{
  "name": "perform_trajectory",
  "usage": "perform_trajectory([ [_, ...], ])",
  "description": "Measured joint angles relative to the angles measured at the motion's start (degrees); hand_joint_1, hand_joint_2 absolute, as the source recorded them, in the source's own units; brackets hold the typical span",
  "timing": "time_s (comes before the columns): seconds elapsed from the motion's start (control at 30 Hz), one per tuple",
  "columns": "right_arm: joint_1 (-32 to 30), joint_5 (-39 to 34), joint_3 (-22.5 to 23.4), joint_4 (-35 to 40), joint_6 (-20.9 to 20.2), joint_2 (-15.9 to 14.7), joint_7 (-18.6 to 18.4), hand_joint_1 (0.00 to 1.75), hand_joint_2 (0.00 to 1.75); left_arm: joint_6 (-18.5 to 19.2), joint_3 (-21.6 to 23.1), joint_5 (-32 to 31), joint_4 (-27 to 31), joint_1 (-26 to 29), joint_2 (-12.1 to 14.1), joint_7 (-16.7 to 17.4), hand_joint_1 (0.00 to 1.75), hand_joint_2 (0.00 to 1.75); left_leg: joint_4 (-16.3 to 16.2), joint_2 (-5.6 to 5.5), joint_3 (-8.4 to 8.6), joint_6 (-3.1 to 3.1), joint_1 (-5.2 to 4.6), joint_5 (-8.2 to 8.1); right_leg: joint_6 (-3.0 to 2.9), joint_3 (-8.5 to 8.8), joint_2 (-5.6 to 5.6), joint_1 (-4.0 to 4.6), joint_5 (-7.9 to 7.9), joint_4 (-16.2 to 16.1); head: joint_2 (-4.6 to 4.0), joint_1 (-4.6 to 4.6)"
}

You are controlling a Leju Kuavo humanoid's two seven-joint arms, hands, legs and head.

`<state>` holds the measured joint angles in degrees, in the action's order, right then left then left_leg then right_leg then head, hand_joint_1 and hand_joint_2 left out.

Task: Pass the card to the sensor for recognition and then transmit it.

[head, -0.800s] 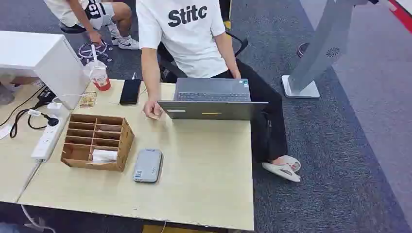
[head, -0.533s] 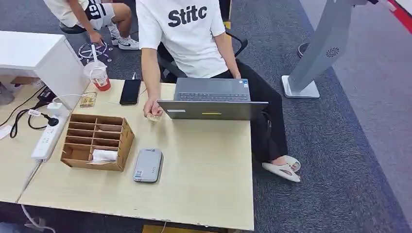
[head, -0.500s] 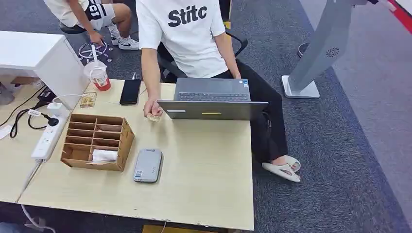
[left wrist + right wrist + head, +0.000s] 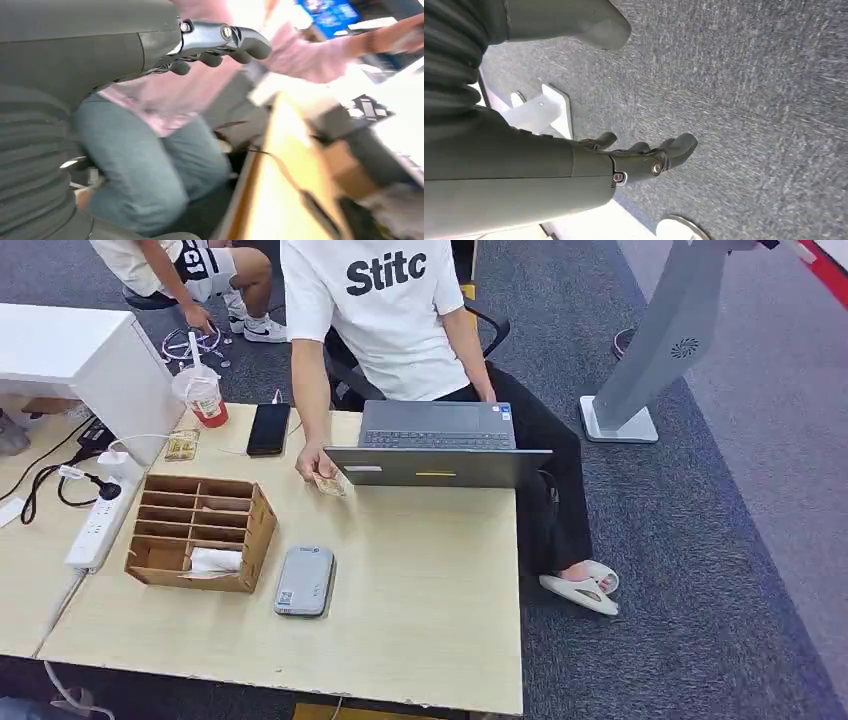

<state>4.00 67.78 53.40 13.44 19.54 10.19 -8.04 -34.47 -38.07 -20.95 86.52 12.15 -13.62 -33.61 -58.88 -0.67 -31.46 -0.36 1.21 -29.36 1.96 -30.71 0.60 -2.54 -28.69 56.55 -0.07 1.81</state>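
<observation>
One small tan card (image 4: pixel 329 484) is being held in the hand (image 4: pixel 313 464) of a person in a white T-shirt, just beside the near left corner of the open grey laptop (image 4: pixel 437 445) on the pale wooden table (image 4: pixel 420 590). Left of the laptop, a wooden slotted organiser box (image 4: pixel 199 531) is standing, and a flat grey card sensor (image 4: pixel 305 580) is lying just beside that box, well apart from the card. Beyond the laptop's left side a black phone (image 4: pixel 268 428) is lying. Both robot hands are holding nothing: the left hand (image 4: pixel 220 45) is rising with fingers loosely apart, and the right hand (image 4: pixel 644 155) is hanging with fingers likewise apart over grey carpet (image 4: pixel 749 100)
</observation>
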Motion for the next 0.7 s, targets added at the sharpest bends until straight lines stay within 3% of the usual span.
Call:
perform_trajectory([
  [0.13,0.0,0.0,0.1,0.0,0.0,0.0,0.0,0.0,1.75,0.0,0.2,-0.1,0.3,0.1,0.0,0.0,0.0,1.75,0.0,0.0,0.0,0.0,0.0,0.0,0.0,0.0,0.0,0.0,0.0,0.0,0.0,0.0],
  [0.17,0.0,0.2,0.4,0.0,0.0,0.1,-0.1,0.0,1.75,-0.4,2.2,-1.1,2.5,0.5,0.0,-0.6,0.0,1.75,0.0,0.0,0.0,0.0,0.0,0.0,0.0,0.0,0.0,0.0,0.0,0.0,0.0,0.0],
  [0.27,0.4,1.5,2.2,-0.3,-0.2,0.4,-1.0,0.0,1.75,-2.1,14.4,-7.3,15.1,2.2,0.8,-2.6,0.0,1.75,0.0,0.0,0.01,0.0,-0.01,0.0,0.0,-0.02,0.0,-0.01,0.0,0.0,0.0,0.0],
  [0.3,0.5,1.8,2.4,-0.5,-0.3,0.5,-1.0,0.0,1.75,-2.4,16.1,-8.3,16.1,1.7,1.4,-2.6,0.0,1.75,0.0,0.0,0.01,0.0,-0.01,0.01,0.0,-0.02,-0.01,-0.01,0.01,0.0,0.0,0.02],
  [0.5,0.7,2.9,2.9,-0.6,-1.1,0.7,-1.6,0.0,1.75,-1.3,21.9,-13.6,17.1,-4.0,4.6,2.0,0.0,1.75,0.0,0.03,0.07,0.0,0.0,0.06,0.0,-0.01,0.06,0.0,0.02,0.0,0.0,-0.02],
  [0.7,1.0,3.8,3.0,-0.8,-2.0,0.8,-1.9,0.0,1.75,0.7,26.6,-19.0,14.1,-11.5,7.7,7.1,0.0,1.75,0.0,0.06,0.05,-0.01,0.0,0.06,0.0,0.01,0.1,0.0,0.04,0.0,0.0,-0.02],
])
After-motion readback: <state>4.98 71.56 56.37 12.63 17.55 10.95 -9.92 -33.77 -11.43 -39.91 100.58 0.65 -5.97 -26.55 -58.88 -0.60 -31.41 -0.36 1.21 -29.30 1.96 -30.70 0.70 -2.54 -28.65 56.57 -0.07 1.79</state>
